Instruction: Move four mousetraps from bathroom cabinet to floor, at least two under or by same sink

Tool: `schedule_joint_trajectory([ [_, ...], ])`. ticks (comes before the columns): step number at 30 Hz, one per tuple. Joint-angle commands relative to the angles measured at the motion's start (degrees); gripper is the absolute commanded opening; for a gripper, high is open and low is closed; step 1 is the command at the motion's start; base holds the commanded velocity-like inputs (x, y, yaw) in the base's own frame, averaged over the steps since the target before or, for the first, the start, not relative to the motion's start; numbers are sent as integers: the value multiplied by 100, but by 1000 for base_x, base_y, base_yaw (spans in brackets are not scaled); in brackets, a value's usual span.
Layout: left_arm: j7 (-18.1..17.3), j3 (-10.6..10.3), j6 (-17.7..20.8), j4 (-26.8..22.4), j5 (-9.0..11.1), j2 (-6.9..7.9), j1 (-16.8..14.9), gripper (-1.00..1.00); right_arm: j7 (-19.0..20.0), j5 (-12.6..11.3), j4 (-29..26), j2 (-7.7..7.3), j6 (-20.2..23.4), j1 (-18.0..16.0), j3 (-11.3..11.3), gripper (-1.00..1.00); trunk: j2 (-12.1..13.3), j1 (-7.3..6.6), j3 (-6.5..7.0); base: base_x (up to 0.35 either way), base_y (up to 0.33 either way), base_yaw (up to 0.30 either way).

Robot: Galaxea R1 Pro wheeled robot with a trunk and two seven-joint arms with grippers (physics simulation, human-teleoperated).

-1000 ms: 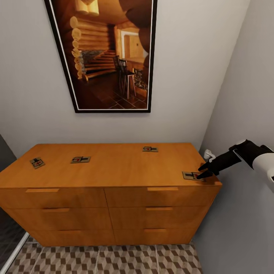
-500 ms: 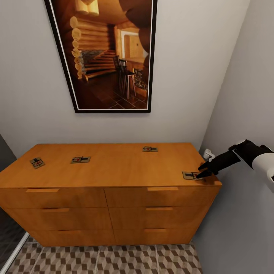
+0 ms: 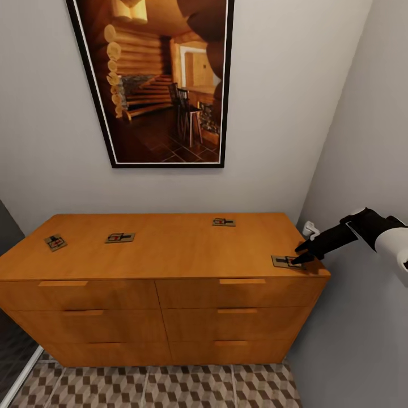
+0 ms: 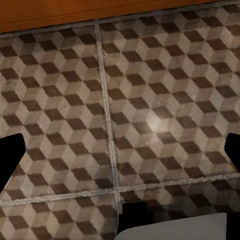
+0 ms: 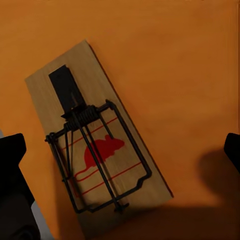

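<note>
Four mousetraps lie on top of the cabinet [image 3: 164, 252]: from the left, one [image 3: 55, 242] at the far-left edge, a second [image 3: 120, 237] beside it, a third [image 3: 224, 222] toward the back, and the fourth mousetrap [image 3: 287, 262] at the front-right corner. The right gripper [image 3: 303, 256] hovers over that fourth one, fingers spread wide, holding nothing. This looks like the first pickup; next it should lower and close on the board. The left gripper [image 4: 120, 150] hangs open and empty over the bathroom floor [image 4: 150, 100].
</note>
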Motion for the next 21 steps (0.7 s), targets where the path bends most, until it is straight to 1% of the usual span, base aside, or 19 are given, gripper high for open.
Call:
schedule_joint_trajectory([
  [1,-12,-25,-37,24,10,-1,-12,100,13,60,-7,-4,53,4,38,100,-2,1,-7,-5,0,0],
  [21,-14,-25,-40,24,10,8,-12,100,1,60,-6,-1,53,4,38,100,-2,1,-7,-68,0,0],
])
